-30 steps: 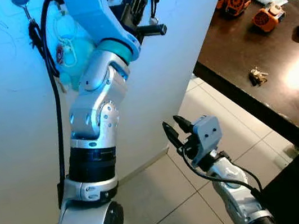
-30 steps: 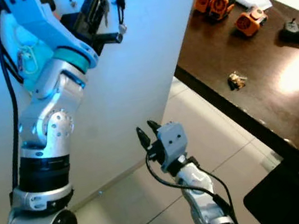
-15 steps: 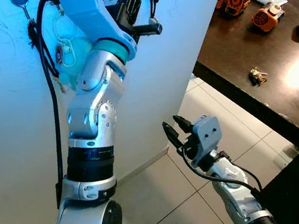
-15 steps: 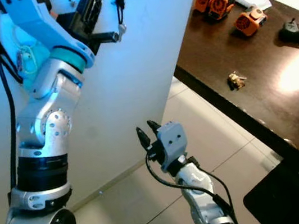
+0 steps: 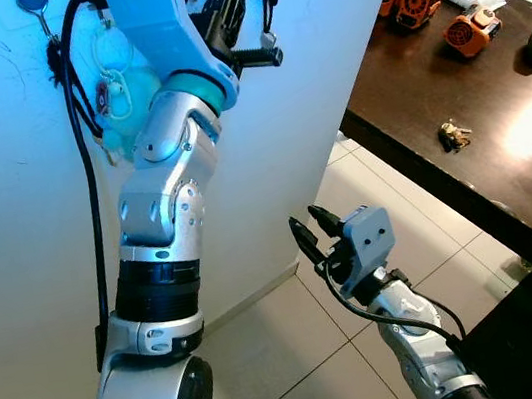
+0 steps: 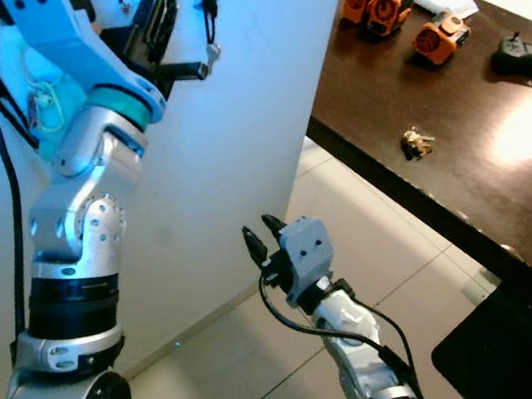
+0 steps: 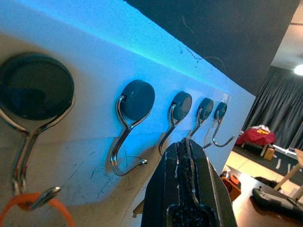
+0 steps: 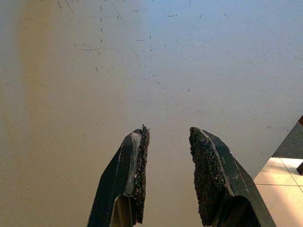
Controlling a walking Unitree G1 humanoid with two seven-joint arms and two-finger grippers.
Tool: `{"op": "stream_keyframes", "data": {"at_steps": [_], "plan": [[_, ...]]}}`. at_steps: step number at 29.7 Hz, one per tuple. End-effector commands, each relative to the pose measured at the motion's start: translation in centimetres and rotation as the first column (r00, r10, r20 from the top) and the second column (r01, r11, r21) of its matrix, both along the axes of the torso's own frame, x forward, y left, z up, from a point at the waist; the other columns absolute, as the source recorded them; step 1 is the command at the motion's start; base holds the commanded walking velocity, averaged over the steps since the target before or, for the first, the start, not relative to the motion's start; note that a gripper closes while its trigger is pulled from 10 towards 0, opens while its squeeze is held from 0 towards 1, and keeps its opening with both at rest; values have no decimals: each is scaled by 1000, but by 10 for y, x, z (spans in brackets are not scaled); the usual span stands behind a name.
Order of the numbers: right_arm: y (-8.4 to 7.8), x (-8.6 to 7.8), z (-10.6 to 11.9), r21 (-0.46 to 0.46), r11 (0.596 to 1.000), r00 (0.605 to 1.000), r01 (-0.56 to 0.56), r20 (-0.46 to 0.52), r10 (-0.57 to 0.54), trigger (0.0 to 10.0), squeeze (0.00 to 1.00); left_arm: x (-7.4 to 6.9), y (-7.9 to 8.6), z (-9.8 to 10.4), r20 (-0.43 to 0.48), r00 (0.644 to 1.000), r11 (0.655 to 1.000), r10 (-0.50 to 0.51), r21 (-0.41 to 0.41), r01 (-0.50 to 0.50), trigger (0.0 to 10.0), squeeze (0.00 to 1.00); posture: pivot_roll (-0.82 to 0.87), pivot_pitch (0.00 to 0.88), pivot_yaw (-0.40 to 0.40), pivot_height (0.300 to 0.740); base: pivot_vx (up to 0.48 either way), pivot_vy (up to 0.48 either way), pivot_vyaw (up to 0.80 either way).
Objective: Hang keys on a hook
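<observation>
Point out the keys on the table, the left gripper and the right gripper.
keys (image 5: 454,135), left eye view, middle of the bunch.
left gripper (image 7: 188,143), left wrist view, tips of its pressed-together fingers.
right gripper (image 8: 168,137), right wrist view, gap between fingertips.

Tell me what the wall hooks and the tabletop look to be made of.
Hooks: likely polished metal wire, bright glints along the curves, hung from round dark caps, perhaps magnetic.
Tabletop: dark brown, glossy, possibly lacquered wood; it mirrors a broad light patch.
</observation>
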State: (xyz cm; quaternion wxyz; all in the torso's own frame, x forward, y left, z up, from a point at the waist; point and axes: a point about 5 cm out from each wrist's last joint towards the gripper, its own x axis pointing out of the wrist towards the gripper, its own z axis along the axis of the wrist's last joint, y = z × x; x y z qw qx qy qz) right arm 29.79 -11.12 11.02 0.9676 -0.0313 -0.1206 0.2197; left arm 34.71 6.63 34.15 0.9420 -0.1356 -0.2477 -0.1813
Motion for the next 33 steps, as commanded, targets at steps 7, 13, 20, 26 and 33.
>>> {"op": "stream_keyframes", "data": {"at_steps": [7,13,20,26,33], "plan": [[-2,-3,-7,-7,1000,1000,3,-25,-3,10000,0,7,-2,-25,-73,996,991,54,126,-44,10000,145,-51,156,-21,740,0,0,0],[-2,-3,-7,-7,1000,1000,3,-25,-4,10000,0,4,-7,-24,-30,998,982,50,185,-44,10000,1000,-51,156,-21,740,0,0,0],[-1,-3,-7,-5,1000,1000,3,-24,-3,10000,0,3,-10,-25,-12,998,968,60,246,-56,10000,1000,-52,149,-12,740,0,0,0],[0,-3,-7,-5,1000,1000,3,-25,-3,10000,0,-4,-11,-26,40,998,960,57,273,-66,10000,0,-51,148,-10,740,0,0,0],[-1,-5,-8,-5,1000,1000,8,-28,-8,10000,0,-32,-21,-55,131,991,914,-11,404,-43,10000,0,-56,165,-2,740,0,0,0]]}}
